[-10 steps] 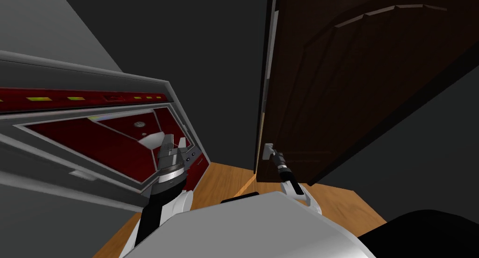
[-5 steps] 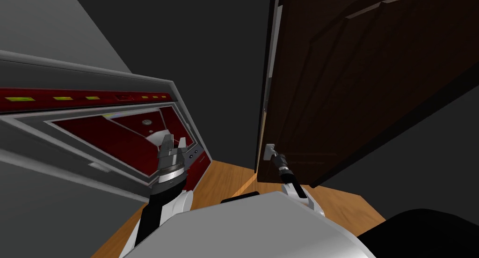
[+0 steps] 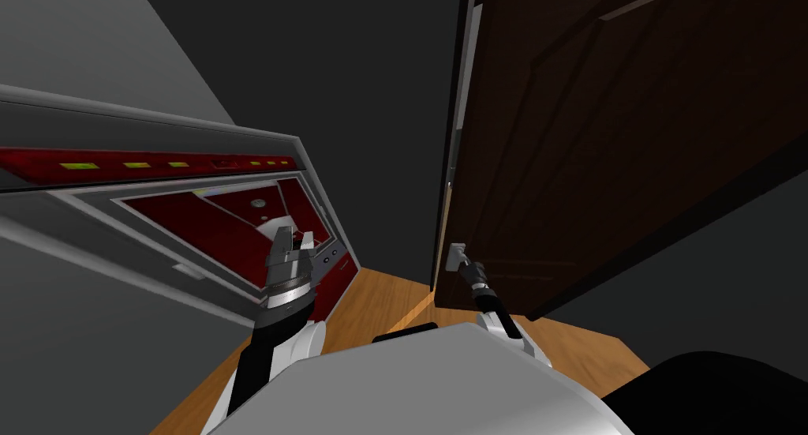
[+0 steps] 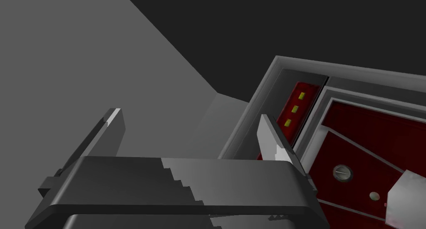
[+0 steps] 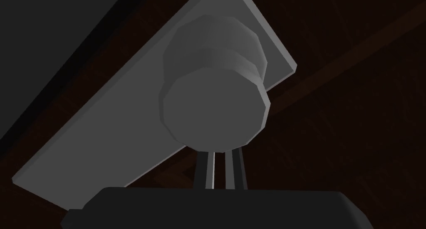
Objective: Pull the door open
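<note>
Door: dark brown wooden door with raised panels (image 3: pixel 600 138), ahead and to the robot's right. Its broad face is turned to the head camera, with the narrow edge at its left, and it stands over an orange-brown wooden floor (image 3: pixel 379 304).

Handle: round grey knob (image 5: pixel 214 110) on a flat grey rectangular plate (image 5: pixel 104 135), low on the door near that edge.

Right gripper (image 5: pixel 223 162): right at the knob. The two thin fingers (image 5: pixel 210 170) stand drawn close together with only a sliver between them. Their tips are hidden behind the knob, so whether they actually pinch it cannot be told.

Left gripper (image 4: pixel 189 131): raised at the robot's left, well apart from the door, jaws spread wide with nothing between them. It sits in front of a grey-framed unit with dark red panels (image 3: pixel 197 225) and a row of small yellow-green lights (image 4: pixel 294 109).
</note>
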